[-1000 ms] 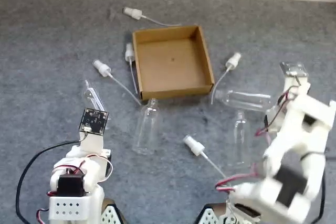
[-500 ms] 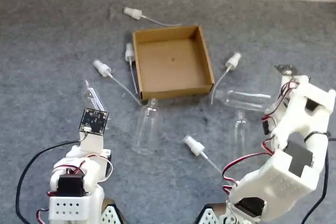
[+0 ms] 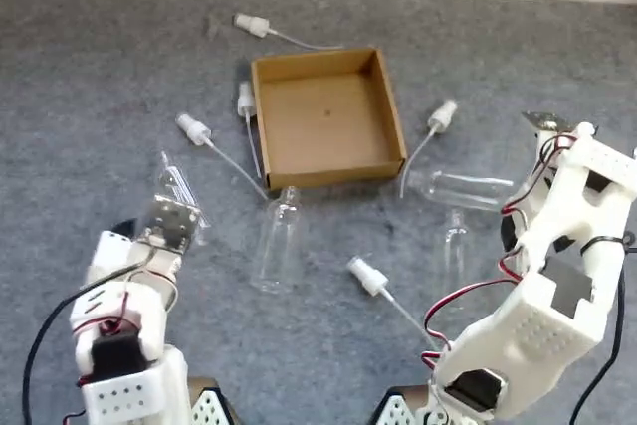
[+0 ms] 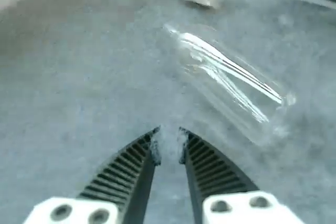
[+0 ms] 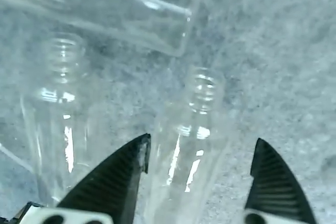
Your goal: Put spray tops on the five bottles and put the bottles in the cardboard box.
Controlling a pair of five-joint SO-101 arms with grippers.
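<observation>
Moved: left claw swung toward left bottle.
Left claw: nearly closed, empty — bottle just ahead.
Right claw: spread wide — right bottle between jaws, ungripped.

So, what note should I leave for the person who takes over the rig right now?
Left gripper: nearly shut, holding nothing, beside a lying bottle.
Right gripper: open, astride a second bottle, not gripping it.
Spray tops: all loose on the table; cardboard box holds no bottle.
Done: nothing capped or boxed.
Left: cap five bottles, box them.
</observation>
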